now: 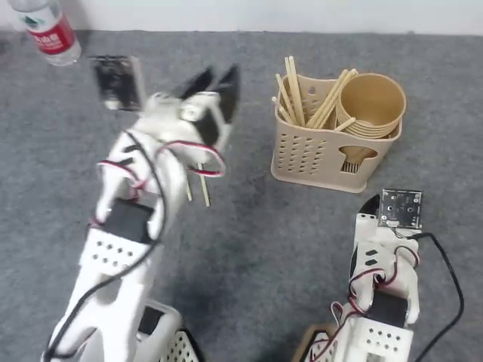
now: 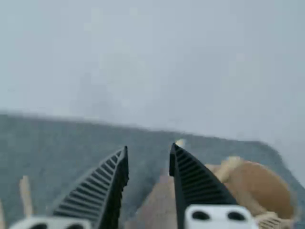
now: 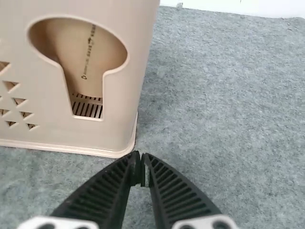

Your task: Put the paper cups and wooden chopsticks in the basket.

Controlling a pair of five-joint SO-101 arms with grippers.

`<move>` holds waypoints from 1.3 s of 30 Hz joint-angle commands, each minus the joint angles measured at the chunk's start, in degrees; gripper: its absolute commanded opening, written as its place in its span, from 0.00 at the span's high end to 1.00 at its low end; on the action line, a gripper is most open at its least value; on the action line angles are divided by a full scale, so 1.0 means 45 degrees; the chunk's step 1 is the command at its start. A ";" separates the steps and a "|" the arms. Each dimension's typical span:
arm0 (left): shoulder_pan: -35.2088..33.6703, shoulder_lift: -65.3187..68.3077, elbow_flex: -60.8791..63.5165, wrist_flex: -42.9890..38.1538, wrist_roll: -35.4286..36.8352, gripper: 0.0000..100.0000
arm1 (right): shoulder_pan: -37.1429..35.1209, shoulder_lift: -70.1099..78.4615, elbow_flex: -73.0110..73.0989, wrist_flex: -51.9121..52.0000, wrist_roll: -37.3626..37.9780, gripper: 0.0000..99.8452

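Left gripper is hanging raised above the grey carpet, to the left of the basket and apart from it. Its two black jaws are standing apart and nothing is sitting between them. In the left wrist view the gap is showing carpet, with a blurred tan shape beyond one jaw.

Right gripper is sitting low over the carpet, just in front of the basket's near wall and close to one of its bottom corners. Its jaws are pressing together at the tips and are holding nothing. Whether the tips are touching the basket's base rim I cannot tell; a thin strip of carpet seems to be showing between them.

The basket is standing upright on the carpet, beyond the right arm. The paper cups are sitting nested as one stack in its right compartment, mouth up. A bundle of chopsticks is leaning in the left compartment, several of them tilting across toward the rim of the cups. In the right wrist view the side of a cup is showing through the keyhole-shaped opening in the basket wall.

Two loose chopsticks are lying on the carpet outside the basket, to its left, partly covered by the left arm.

A water bottle is sitting at the far left corner of the carpet, well apart from everything else.
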 commanded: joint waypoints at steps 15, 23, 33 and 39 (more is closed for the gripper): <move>-0.4747 0.6720 -0.1397 0.4396 0.1407 0.86 | -0.0459 -0.0127 0.0176 -0.0010 0.0274 0.99; -0.5470 1.1214 -0.3878 0.4396 0.1407 0.86 | -0.0459 -0.0127 0.0176 -0.0010 0.0274 0.99; -0.5900 1.5766 -0.8176 0.5724 0.1348 0.86 | -0.0479 -0.0127 0.0176 -0.0010 0.0274 0.99; -0.5880 1.7797 -1.1536 0.7990 0.1348 0.86 | -0.0479 -0.0127 0.0176 -0.0010 0.0274 0.99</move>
